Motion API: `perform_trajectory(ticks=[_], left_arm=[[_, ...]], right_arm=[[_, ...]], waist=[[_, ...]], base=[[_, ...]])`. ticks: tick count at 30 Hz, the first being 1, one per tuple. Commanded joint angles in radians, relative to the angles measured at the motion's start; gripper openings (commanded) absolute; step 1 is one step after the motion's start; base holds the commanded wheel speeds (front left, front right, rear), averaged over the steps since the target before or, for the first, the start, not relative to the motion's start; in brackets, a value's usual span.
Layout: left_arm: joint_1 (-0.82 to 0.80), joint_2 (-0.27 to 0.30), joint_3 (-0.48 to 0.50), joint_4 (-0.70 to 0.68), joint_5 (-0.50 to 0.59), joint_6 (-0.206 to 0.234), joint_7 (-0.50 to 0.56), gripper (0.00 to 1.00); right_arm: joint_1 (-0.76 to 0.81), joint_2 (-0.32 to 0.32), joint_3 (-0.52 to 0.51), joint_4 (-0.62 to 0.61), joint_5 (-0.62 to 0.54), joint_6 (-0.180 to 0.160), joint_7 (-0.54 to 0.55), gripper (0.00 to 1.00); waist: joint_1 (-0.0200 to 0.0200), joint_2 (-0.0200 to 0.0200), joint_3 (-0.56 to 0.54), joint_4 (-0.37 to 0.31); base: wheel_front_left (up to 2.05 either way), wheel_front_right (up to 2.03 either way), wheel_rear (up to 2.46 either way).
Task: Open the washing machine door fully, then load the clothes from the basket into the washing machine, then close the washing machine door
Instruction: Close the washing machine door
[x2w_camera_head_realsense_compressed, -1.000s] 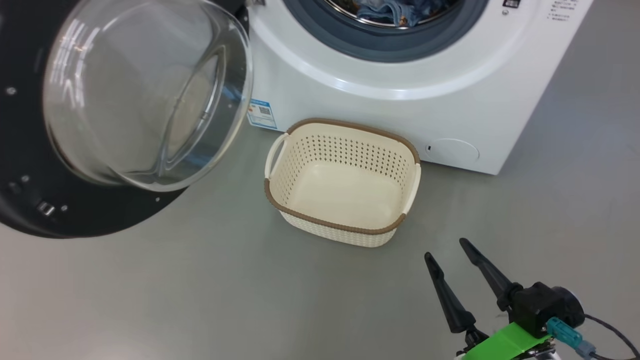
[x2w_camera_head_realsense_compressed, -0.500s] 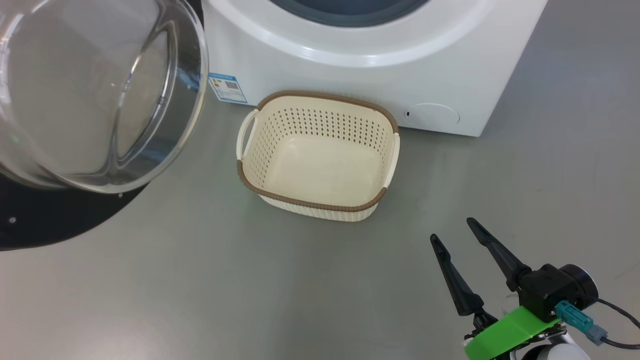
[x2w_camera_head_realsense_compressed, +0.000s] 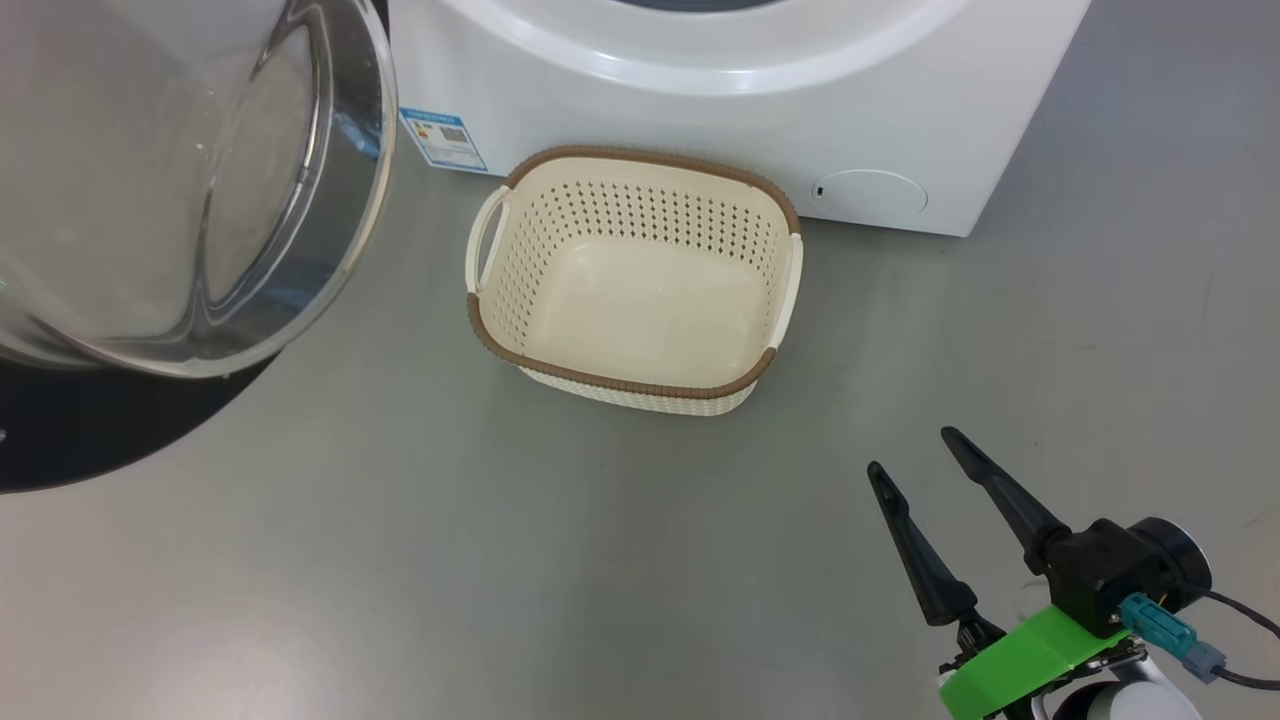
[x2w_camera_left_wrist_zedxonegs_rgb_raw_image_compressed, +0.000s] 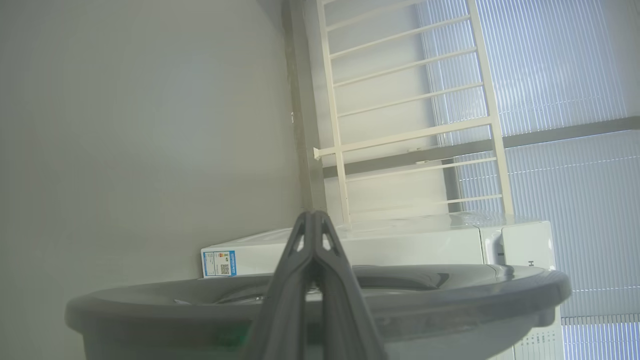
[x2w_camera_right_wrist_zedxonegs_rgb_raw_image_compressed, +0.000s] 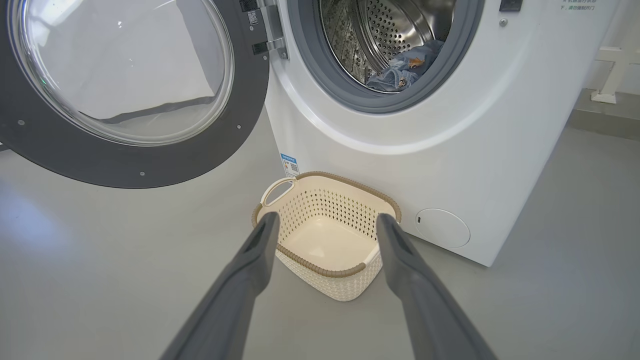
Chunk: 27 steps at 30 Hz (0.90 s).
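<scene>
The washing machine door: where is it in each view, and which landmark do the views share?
Head view: the washing machine door at the upper left, cropped.
Left wrist view: its rim across the bottom, edge-on.
Right wrist view: upper left, swung open.
Shared landmark: the blue energy label on the washing machine.

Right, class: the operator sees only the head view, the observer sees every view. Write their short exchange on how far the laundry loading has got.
Operator: The basket looks empty to me. Where are the clothes?
Observer: The right wrist view shows them lying inside the drum of the washing machine.
Operator: And the left gripper?
Observer: In the left wrist view it is shut with nothing between its fingers, and the dark rim of the washing machine door lies beyond them.
</scene>
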Motion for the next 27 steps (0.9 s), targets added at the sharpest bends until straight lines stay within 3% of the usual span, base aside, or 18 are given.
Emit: perform_trajectory(ticks=[1,7,27], left_arm=[[-0.014,0.071,0.013,-0.038,-0.012,-0.009,0.019,0.0],[0.011,0.045,0.026,-0.122,-0.072,-0.011,0.088,0.0],[0.069,-0.008,0.02,-0.215,-0.194,-0.011,0.338,0.0]], right_arm=[[-0.017,-0.001,0.027,-0.031,-0.012,0.001,0.001,1.0],[-0.018,-0.008,0.029,-0.039,-0.011,0.001,0.012,1.0],[-0.019,-0.008,0.045,-0.03,-0.004,0.001,0.016,1.0]], waist=[[0.0,-0.0001,0.004,0.0],[0.0,-0.0001,0.011,-0.003],[0.0,-0.0001,0.0,0.008]], base=[[0.0,0.0,0.0],[0.0,0.0,0.0],[0.0,0.0,0.0]])
